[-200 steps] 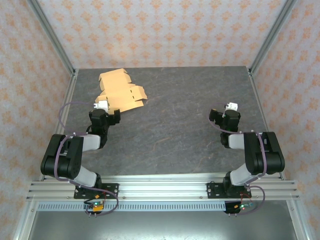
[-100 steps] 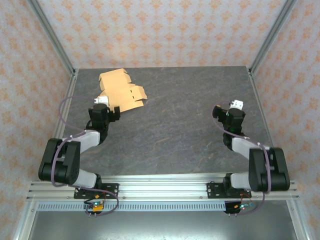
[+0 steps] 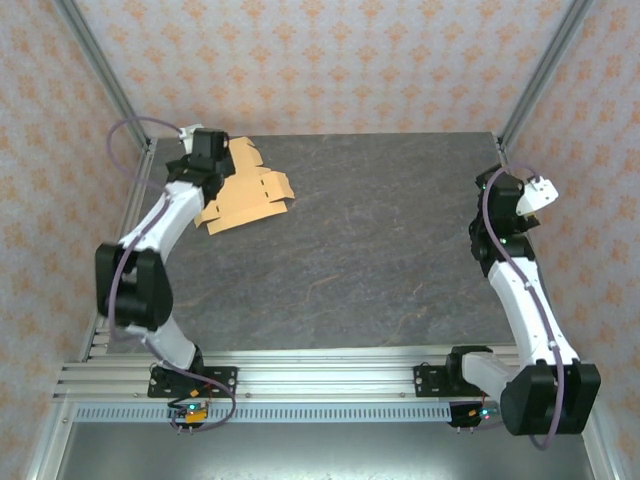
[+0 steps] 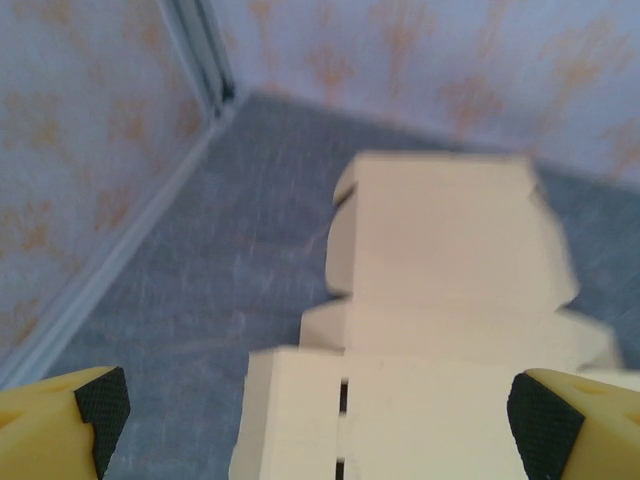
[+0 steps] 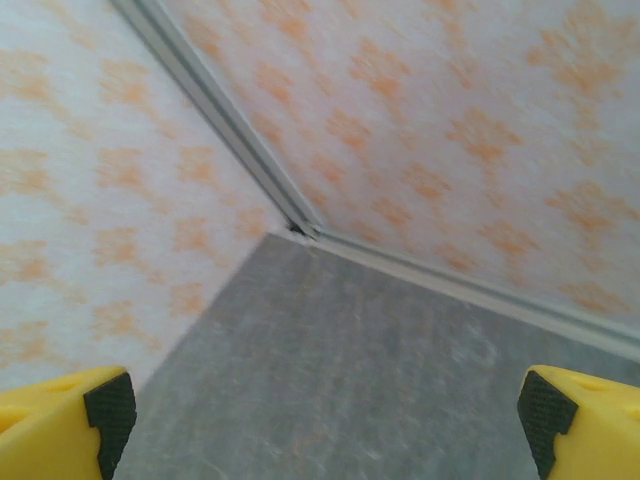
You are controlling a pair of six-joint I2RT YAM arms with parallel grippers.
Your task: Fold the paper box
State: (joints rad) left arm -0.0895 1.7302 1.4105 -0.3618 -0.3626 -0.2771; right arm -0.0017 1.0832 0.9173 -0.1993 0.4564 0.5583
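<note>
The left hand (image 4: 322,405) was noted spread wide above the flat paper box (image 3: 247,195), far-left on the desk (image 3: 380,260); right hand (image 5: 325,408) was held released, pointed at a wall corner (image 5: 300,228).

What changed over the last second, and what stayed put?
The left gripper reached away from its base, over the tan-orange flat die-cut cardboard sheet; the right gripper swung out toward the right edge of the grey table. Both remained open, gripping nothing. The sheet stayed put.
</note>
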